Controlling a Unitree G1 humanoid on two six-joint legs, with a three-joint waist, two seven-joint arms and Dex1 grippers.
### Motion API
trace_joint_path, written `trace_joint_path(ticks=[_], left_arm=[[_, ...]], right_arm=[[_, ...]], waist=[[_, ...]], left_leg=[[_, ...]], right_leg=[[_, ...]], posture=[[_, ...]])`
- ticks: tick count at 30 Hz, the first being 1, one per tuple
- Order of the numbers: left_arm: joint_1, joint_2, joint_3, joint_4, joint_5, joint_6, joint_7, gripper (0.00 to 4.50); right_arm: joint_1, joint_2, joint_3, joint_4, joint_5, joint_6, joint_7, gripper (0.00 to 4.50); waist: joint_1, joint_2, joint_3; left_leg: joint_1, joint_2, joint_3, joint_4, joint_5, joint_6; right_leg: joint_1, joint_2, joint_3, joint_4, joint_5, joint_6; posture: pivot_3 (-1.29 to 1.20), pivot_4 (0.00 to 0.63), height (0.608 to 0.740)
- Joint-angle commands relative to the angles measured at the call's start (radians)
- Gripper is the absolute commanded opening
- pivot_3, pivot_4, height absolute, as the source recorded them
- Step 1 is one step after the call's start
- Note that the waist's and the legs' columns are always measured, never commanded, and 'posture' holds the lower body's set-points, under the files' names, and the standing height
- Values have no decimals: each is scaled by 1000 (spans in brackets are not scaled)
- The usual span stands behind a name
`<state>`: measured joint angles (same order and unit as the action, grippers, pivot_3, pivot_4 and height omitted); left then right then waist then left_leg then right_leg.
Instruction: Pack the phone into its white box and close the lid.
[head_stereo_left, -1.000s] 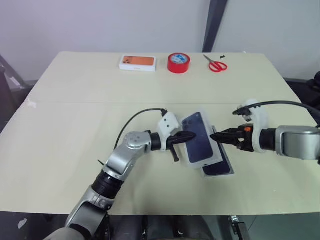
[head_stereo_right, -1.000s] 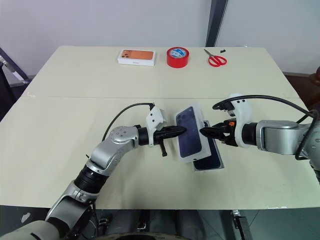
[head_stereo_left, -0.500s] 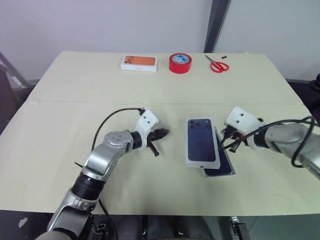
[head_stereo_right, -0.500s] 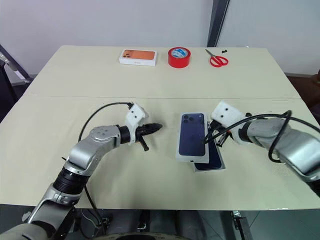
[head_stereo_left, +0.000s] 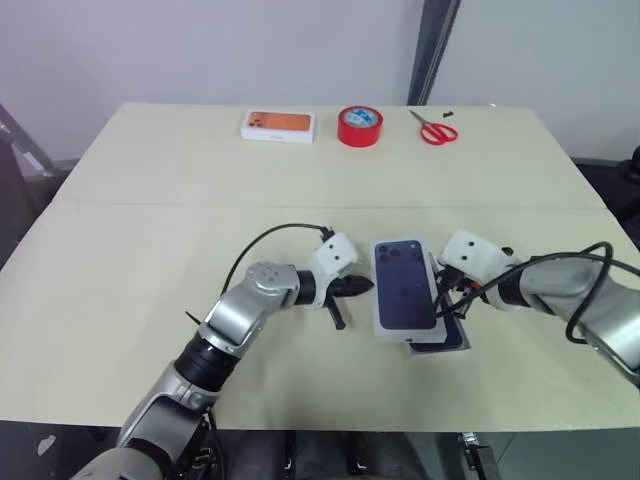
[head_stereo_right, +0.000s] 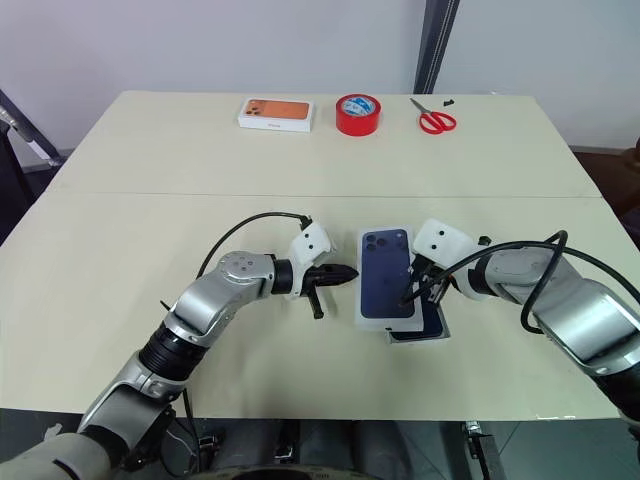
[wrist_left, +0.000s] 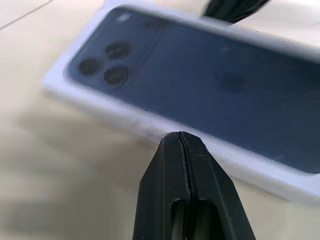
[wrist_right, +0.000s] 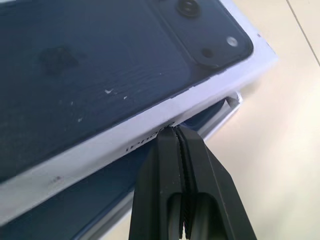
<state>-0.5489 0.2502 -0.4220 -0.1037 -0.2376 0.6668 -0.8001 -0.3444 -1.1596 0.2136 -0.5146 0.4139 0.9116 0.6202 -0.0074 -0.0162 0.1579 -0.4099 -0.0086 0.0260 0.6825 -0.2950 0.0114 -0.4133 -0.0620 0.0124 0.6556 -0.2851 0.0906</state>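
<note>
The lid (head_stereo_left: 403, 295), white with a dark blue phone printed on top, lies flat and askew over the white box (wrist_right: 231, 106). The box's near right corner sticks out from under it, with the dark phone (head_stereo_left: 446, 338) showing inside. My left gripper (head_stereo_left: 367, 285) is shut and empty, its tip at the lid's left long edge; the left wrist view shows the shut fingertips (wrist_left: 180, 142) just short of the lid's side wall (wrist_left: 150, 125). My right gripper (head_stereo_right: 405, 299) is shut too, with its tip against the lid's right long edge, above the box rim.
Along the table's far edge lie a white box printed with an orange phone (head_stereo_left: 278, 124), a red tape roll (head_stereo_left: 358, 125) and red scissors (head_stereo_left: 433, 129). Bare table surrounds the lid on the near and left sides.
A second ago the lid hung tilted between both grippers; now it lies flat on the box. My left gripper drew off left, then returned to the lid's edge. My right gripper rolled and shut.
</note>
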Motion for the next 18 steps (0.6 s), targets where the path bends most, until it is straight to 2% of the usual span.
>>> trace_joint_path(ticks=[1, 7, 10, 14, 18], left_arm=[[-13, -6, -21, -49, -23, 5, -36, 0], [-33, -25, -42, -36, -18, -4, -53, 0], [-42, -22, -5, -31, -20, -6, -42, 0], [-48, 8, 69, -37, -20, 6, -6, 0], [-40, 73, 63, -39, 19, 7, 1, 0]], right_arm=[[10, -9, -62, -39, -12, 11, 28, 63], [61, -19, -104, -53, -34, 23, 56, 63], [67, -7, -114, -60, -47, 37, 51, 63], [75, 2, -123, -66, -64, 49, 48, 63], [72, 9, -125, -62, -80, 53, 43, 63]], waist=[[-1, 0, 0], [0, 0, 0], [-2, 0, 0], [-2, 0, 0], [-2, 0, 0]], left_leg=[[0, 0, 0, 0, 0, 0], [0, 0, 0, 0, 0, 0], [0, 0, 0, 0, 0, 0], [0, 0, 0, 0, 0, 0], [0, 0, 0, 0, 0, 0]], right_leg=[[0, 0, 0, 0, 0, 0], [0, 0, 0, 0, 0, 0], [0, 0, 0, 0, 0, 0], [0, 0, 0, 0, 0, 0], [0, 0, 0, 0, 0, 0]], posture=[[0, 150, 725], [0, 150, 725], [0, 150, 725], [0, 150, 725], [0, 150, 725]])
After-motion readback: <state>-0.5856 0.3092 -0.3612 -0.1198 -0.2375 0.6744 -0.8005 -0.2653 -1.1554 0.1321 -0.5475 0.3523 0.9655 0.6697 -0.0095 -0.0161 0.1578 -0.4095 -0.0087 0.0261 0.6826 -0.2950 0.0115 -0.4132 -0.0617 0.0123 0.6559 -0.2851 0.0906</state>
